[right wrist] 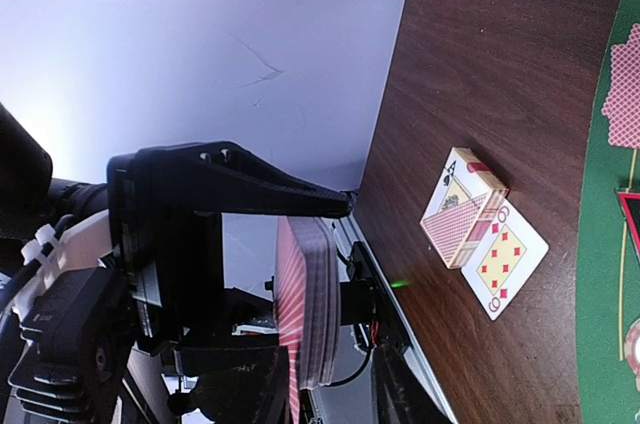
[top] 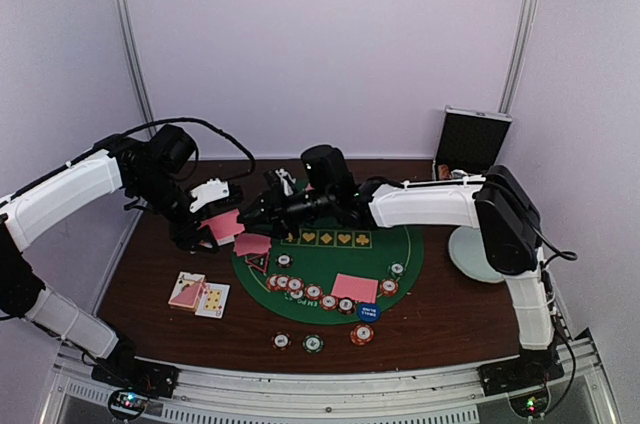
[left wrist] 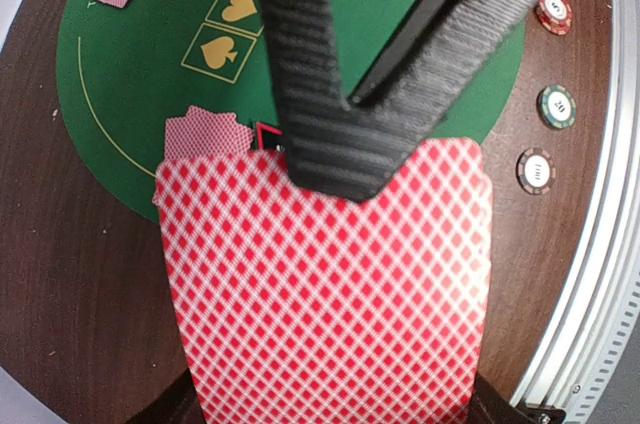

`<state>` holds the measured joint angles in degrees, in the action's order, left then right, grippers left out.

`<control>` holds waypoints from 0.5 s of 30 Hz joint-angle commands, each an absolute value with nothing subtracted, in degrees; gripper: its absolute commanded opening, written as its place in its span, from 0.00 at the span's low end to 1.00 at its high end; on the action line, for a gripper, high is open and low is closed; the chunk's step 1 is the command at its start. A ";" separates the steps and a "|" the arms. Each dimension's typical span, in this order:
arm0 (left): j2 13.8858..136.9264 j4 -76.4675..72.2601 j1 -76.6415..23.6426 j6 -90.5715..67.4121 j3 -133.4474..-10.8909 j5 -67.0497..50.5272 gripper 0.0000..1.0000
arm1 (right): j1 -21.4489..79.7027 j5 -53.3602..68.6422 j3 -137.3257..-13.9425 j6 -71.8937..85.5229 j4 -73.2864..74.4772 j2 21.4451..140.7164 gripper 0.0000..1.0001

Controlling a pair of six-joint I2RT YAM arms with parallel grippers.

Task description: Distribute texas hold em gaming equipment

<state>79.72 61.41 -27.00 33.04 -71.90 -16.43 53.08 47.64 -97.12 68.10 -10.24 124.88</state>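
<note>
Two pincers are seen at one deck. The left pincer (right wrist: pixel 305 296) is clamped across the width of the deck (left wrist: pixel 330 294), which is held clear of the tabletop (top: pixel 150 284) near the left rim of the mat (top: pixel 395 244), with its patterned back turned to the left wrist camera. The right pincer (left wrist: pixel 350 159) is set at the deck's top edge, its fingers drawn into a narrow V. Whether a card is pinched there cannot be told.

The step is judged to be the peeling of one card for dealing. For that, only the outermost card should be caught, by its free edge. It should be drawn off along its own plane while the deck is gripped firmly, so that no neighbours are dragged out.

Below, face-down cards (top: pixel 352 287) are seen on the mat. A curved row of chips (top: pixel 312 291) and the blue disc (top: pixel 367 311) are placed near its front rim. Loose cards (top: pixel 200 294) are laid on the tabletop to the left.
</note>
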 commanded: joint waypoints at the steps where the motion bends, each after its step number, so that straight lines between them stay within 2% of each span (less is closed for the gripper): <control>1: 79.52 60.70 -26.98 33.45 -72.39 -16.23 0.00 | 54.02 47.76 -97.28 69.29 -13.10 123.16 0.31; 11: 79.61 60.70 -26.98 33.32 -72.25 -16.31 0.00 | 54.80 48.34 -100.62 68.63 -10.19 125.47 0.28; 15: 79.43 60.71 -26.98 33.49 -72.07 -15.96 0.00 | 54.55 48.07 -101.20 66.42 -6.72 125.34 0.23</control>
<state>79.72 61.41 -27.00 33.06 -71.90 -16.03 54.65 47.83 -99.24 68.77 -9.80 124.95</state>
